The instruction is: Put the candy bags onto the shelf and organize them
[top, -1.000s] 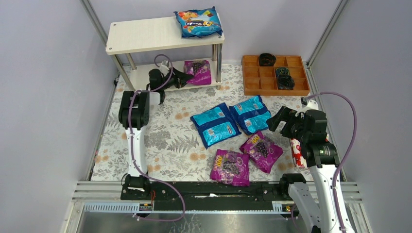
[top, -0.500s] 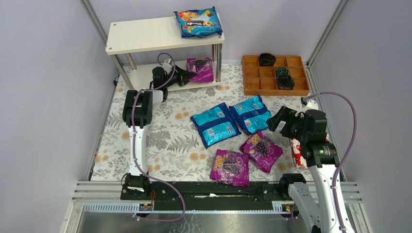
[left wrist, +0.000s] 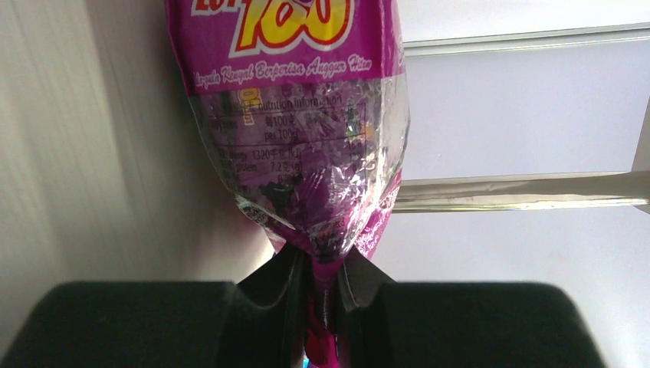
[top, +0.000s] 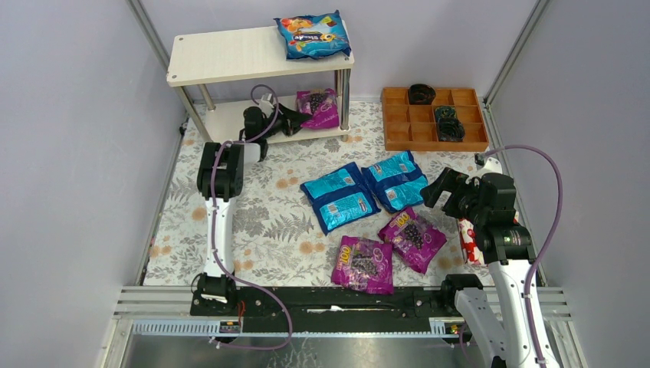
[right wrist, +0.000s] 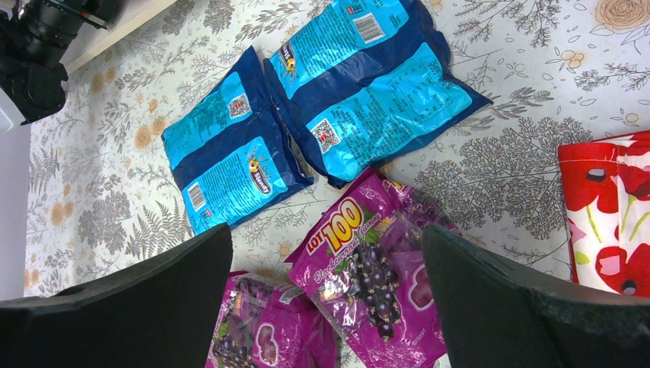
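The shelf (top: 230, 55) stands at the back left, with one blue candy bag (top: 313, 35) on its top board. My left gripper (top: 295, 119) reaches in over the lower board (top: 222, 123) and is shut on the end seam of a purple candy bag (top: 318, 107), which lies at that board's right end. In the left wrist view the purple bag (left wrist: 299, 138) stretches away from the pinching fingers (left wrist: 287, 284). My right gripper (right wrist: 326, 238) hovers open above two purple bags (right wrist: 368, 268) (right wrist: 264, 330) on the table. Two blue bags (right wrist: 230, 153) (right wrist: 375, 84) lie beyond them.
An orange compartment tray (top: 434, 119) with dark items sits at the back right. A white packet with red flowers (top: 467, 241) lies beside my right arm. The shelf's metal legs (top: 345, 96) and the grey walls close in the back.
My left arm has pushed farther in under the top board, carrying the purple bag a little deeper and to the right on the lower board. The right arm has not moved.
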